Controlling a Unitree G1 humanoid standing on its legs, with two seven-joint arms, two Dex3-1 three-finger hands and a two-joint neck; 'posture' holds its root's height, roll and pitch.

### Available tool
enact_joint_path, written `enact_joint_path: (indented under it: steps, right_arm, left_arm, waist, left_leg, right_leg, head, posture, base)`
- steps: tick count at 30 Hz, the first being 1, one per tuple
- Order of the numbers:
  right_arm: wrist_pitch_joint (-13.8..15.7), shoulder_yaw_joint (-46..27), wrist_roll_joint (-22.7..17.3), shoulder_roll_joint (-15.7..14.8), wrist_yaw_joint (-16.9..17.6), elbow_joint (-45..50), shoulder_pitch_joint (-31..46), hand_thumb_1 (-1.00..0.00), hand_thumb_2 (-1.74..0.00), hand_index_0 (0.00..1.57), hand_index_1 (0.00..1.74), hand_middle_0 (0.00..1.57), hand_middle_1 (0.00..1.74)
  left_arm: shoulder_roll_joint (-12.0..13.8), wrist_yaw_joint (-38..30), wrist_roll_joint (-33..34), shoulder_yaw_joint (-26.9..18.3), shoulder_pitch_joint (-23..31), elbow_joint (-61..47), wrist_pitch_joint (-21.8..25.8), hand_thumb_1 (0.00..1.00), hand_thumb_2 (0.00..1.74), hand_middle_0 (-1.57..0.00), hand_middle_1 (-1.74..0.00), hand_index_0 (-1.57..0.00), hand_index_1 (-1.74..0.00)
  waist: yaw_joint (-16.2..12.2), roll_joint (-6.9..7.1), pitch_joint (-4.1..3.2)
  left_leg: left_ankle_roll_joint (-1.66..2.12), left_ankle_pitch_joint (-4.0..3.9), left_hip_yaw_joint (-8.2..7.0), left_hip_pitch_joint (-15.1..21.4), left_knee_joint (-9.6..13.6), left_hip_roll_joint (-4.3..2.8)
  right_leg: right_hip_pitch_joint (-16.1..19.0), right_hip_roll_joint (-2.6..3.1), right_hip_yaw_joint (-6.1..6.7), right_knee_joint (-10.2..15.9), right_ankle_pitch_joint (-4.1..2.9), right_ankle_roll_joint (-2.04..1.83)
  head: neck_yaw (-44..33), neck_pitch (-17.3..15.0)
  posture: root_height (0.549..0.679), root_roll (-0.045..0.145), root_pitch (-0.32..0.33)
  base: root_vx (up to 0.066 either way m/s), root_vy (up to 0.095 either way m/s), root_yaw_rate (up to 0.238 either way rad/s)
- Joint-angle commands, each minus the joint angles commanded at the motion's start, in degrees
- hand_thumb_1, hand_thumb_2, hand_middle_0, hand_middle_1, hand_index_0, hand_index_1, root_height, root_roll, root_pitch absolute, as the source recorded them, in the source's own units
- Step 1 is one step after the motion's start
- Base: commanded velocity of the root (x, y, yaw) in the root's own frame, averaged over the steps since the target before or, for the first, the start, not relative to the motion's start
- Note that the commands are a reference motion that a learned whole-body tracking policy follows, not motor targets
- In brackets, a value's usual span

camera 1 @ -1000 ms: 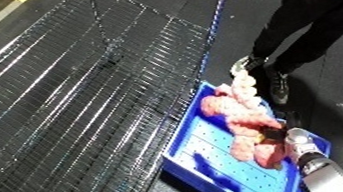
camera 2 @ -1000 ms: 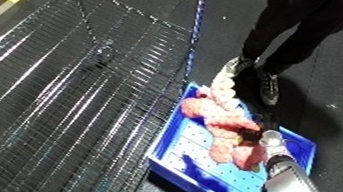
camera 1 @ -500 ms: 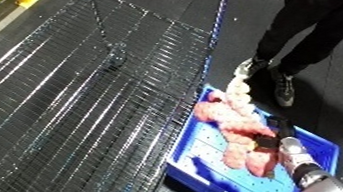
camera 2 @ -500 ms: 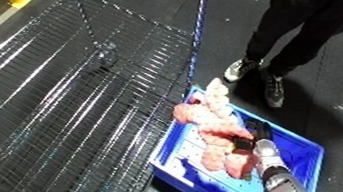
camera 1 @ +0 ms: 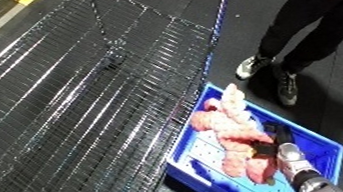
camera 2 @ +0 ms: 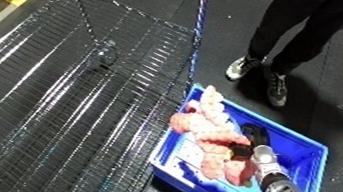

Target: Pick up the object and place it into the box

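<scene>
My right hand (camera 1: 275,142) holds the pink lumpy meat-like pieces (camera 1: 228,124) above the floor of the blue rectangular plastic bin.

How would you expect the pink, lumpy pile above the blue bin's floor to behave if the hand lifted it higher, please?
The pink lumpy pile probably sags, since it hangs from the right hand's fingers above the blue plastic bin. Its separate lobes suggest that pieces may trail. The black right hand holds it, so it likely yields.
</scene>
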State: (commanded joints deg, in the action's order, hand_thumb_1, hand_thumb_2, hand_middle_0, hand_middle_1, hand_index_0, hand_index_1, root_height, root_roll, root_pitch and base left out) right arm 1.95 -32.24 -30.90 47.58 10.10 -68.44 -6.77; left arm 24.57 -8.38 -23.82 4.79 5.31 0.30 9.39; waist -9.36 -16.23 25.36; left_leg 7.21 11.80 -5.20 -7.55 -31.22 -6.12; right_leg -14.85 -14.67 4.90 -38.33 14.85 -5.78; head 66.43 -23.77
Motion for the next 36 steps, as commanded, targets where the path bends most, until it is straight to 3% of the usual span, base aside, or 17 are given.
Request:
enact_joint_path:
  steps: [8,28,36]
  right_arm:
    - [-0.11,0.16,0.39,-0.99,-0.11,-0.31,0.32,-1.00,-1.74,1.57,1.74,1.57,1.74]
    - [1.87,-1.74,1.05,-1.38,3.26,2.02,0.71,0.00,0.00,0.00,0.00,0.00,0.00]
    - [2.26,-0.74,1.40,-2.25,3.41,3.63,0.45,0.00,0.00,0.00,0.00,0.00,0.00]
  left_arm:
    - [-0.27,0.52,-1.00,-0.26,0.31,1.25,-0.34,1.00,1.74,-1.57,-1.74,-1.57,-1.74]
    - [-0.24,1.17,-0.63,0.29,0.46,0.77,-0.28,1.00,1.74,-1.57,-1.74,-1.57,-1.74]
    - [-0.42,1.08,-0.52,0.27,0.36,1.16,-0.28,1.00,1.74,-1.57,-1.74,-1.57,-1.74]
  waist:
    - [0.37,0.59,-0.01]
    - [1.07,0.66,-1.39]
    - [1.38,0.81,-1.72]
  left_leg:
    - [-0.02,0.29,0.10,-0.28,-0.20,0.03]
    - [-0.15,-0.82,0.03,0.49,2.60,-0.10]
    - [-0.15,-1.18,0.14,0.77,3.11,-0.21]
  right_leg:
    - [-0.07,-0.08,-0.06,0.12,-0.28,-0.13]
    - [0.55,-0.24,-0.56,2.04,-0.54,-0.60]
    - [0.81,-0.19,-0.83,2.16,-0.38,-0.59]
  head:
    - [0.59,-0.28]
    - [1.16,-1.07]
    - [1.09,-2.21]
  posture:
    - [0.650,0.112,-0.110]
    - [0.653,0.113,-0.101]
    - [0.653,0.113,-0.102]
  base:
    - [-0.005,0.003,0.028]
    - [0.003,0.004,0.013]
    - [0.004,-0.008,0.006]
